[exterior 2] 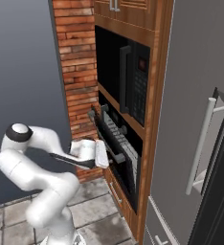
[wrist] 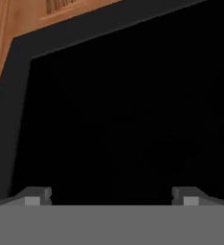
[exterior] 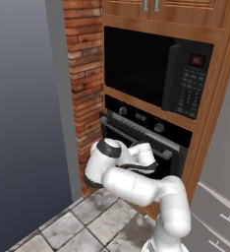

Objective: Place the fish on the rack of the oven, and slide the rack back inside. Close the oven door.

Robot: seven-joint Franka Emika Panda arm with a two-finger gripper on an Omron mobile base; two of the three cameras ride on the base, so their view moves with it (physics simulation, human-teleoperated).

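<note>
The black oven (exterior: 151, 120) sits under the microwave, and its knobs and small display show. The oven door (exterior: 129, 142) is almost upright and leans out a little at the top, with its silver bar handle (exterior 2: 106, 136) towards me. My gripper (exterior 2: 106, 155) is right against the outer face of the door, below the handle. In the hand view my gripper (wrist: 111, 195) is open, its fingertips (wrist: 37, 195) wide apart in front of the door's dark glass (wrist: 123, 119), with nothing between them. The fish and the rack are hidden.
A black microwave (exterior: 156, 69) with a keypad sits above the oven in the wooden cabinet. A red brick wall (exterior: 85, 74) stands to the left. A grey fridge (exterior 2: 200, 119) with a long handle is to the right. Grey tiled floor (exterior: 87, 221) lies below.
</note>
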